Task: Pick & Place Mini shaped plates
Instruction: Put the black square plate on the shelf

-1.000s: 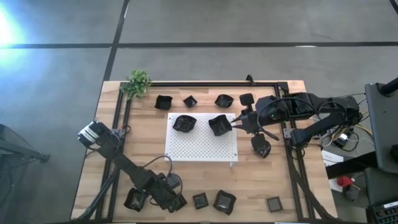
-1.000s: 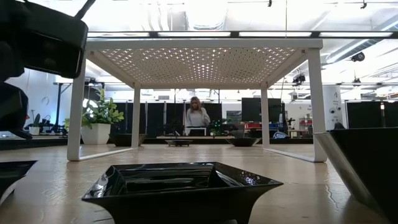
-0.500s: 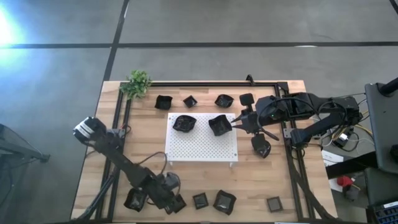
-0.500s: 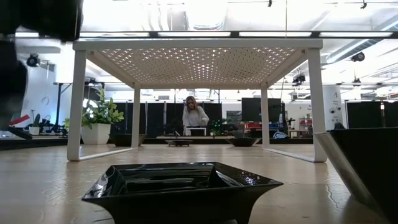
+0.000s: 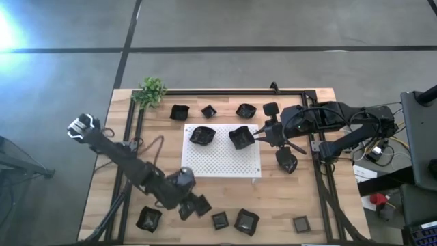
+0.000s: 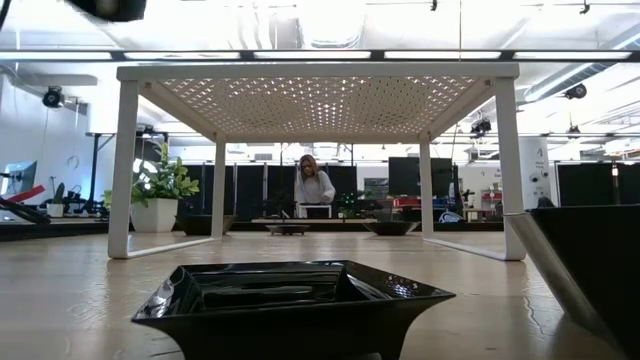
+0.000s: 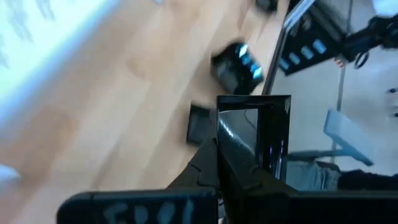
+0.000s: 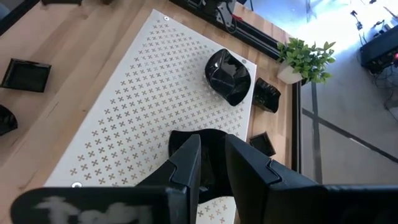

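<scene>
Several small black glossy plates lie on the wooden table: a far row (image 5: 209, 111), a near row (image 5: 246, 222), one at the near left (image 5: 149, 219) and one right of the board (image 5: 287, 162). Two more rest on the white perforated board (image 5: 222, 162): a rounded one (image 5: 202, 134) and one (image 5: 240, 137) at my right gripper (image 5: 257, 138). My left gripper (image 5: 194, 206) is between the board and the near row, shut on a square plate (image 7: 255, 134). My left gripper pinches the square plate by one edge (image 7: 231, 167), and the plate juts out beyond the fingers. It is lifted clear of the table. My right gripper comes slanting down from the table's right, its fingers (image 8: 186, 163) above the plate there. That plate rests on the board.
A small green plant (image 5: 151, 91) stands at the far left corner. Black rails (image 5: 130, 137) run along the table's sides. The board stands on white legs (image 6: 125, 170) above the table. A person (image 6: 316, 188) is far off in the room beyond.
My left gripper has risen from the near left plate and moved toward the table's far side, toward the board, carrying the square plate along. Its arm has left the low view upward. The near left plate has stayed in place.
</scene>
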